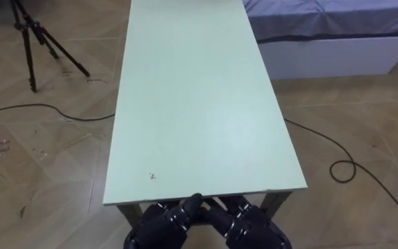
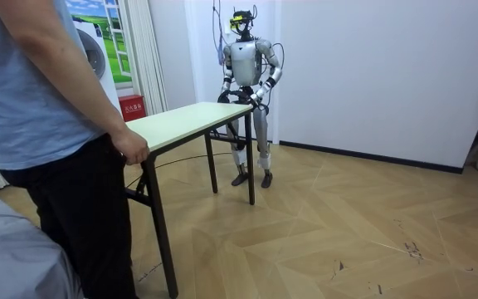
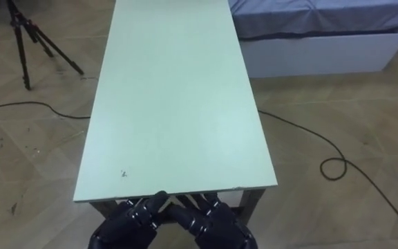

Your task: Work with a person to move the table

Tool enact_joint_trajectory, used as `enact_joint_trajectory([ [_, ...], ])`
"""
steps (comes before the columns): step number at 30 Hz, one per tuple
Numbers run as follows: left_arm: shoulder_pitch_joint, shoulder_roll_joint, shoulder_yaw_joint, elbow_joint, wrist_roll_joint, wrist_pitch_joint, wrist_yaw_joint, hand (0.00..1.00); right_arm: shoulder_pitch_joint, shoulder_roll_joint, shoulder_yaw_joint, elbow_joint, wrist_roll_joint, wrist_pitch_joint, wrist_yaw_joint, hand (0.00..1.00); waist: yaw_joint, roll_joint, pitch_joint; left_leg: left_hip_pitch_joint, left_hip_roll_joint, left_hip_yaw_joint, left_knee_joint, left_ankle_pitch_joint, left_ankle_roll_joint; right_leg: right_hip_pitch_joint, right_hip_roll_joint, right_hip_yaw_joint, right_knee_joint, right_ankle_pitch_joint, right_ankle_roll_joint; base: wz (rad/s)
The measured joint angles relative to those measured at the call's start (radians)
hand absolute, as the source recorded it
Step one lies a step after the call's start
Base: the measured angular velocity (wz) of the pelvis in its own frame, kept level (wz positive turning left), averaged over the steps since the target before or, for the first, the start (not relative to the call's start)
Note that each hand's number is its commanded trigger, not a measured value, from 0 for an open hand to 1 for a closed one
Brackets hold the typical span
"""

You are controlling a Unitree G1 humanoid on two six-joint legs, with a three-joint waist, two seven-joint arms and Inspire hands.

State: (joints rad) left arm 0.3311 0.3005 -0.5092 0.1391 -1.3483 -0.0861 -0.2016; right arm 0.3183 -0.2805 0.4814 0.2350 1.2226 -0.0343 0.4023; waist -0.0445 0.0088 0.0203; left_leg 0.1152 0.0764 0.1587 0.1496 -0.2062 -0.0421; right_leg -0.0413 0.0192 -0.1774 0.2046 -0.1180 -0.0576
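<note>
A long pale green table (image 1: 199, 104) with dark folding legs runs straight away from me. My left hand (image 1: 164, 220) and right hand (image 1: 251, 225) sit side by side just below the middle of its near short edge, reaching under the top. In the room view I stand upright at the far end of the table (image 2: 181, 120), both arms down at its edge. A person (image 2: 48, 116) stands at the other end, at the room view's left. One hand of the person (image 2: 131, 149) grips the table's edge there.
A black tripod (image 1: 33, 41) stands on the wooden floor left of the table. A bed (image 1: 323, 28) with a white base lies to the right. Dark cables (image 1: 344, 169) trail over the floor on both sides. A red box (image 2: 131, 106) stands by the curtain.
</note>
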Motion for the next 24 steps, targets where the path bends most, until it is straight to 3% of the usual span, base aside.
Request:
enact_joint_trajectory([
  [7,-0.013,-0.008,0.062,0.003,-0.133,0.0,0.041,0.0,-0.017,-0.003,-0.001,0.0,0.124,0.022,-0.042,0.0,0.026,-0.003,0.0018,0.002,0.0,0.0,0.0,0.0,0.0,0.001,0.0,0.004,0.002,0.001,-0.001,0.01],
  [18,-0.027,-0.037,0.111,0.033,-0.176,0.021,0.063,0.0,-0.054,-0.001,-0.002,-0.013,0.184,0.04,-0.132,0.0,0.029,0.01,0.0081,0.013,0.0,0.001,-0.006,0.0,0.0,0.006,0.0,0.003,0.011,0.003,-0.004,0.0],
  [24,-0.058,-0.051,0.117,0.101,-0.174,0.042,0.063,0.0,-0.055,0.008,-0.052,-0.013,0.191,0.039,-0.185,0.0,0.03,0.023,0.0031,0.021,0.0,0.002,-0.003,0.0,0.0,0.008,-0.001,0.003,0.017,0.005,-0.006,-0.01],
])
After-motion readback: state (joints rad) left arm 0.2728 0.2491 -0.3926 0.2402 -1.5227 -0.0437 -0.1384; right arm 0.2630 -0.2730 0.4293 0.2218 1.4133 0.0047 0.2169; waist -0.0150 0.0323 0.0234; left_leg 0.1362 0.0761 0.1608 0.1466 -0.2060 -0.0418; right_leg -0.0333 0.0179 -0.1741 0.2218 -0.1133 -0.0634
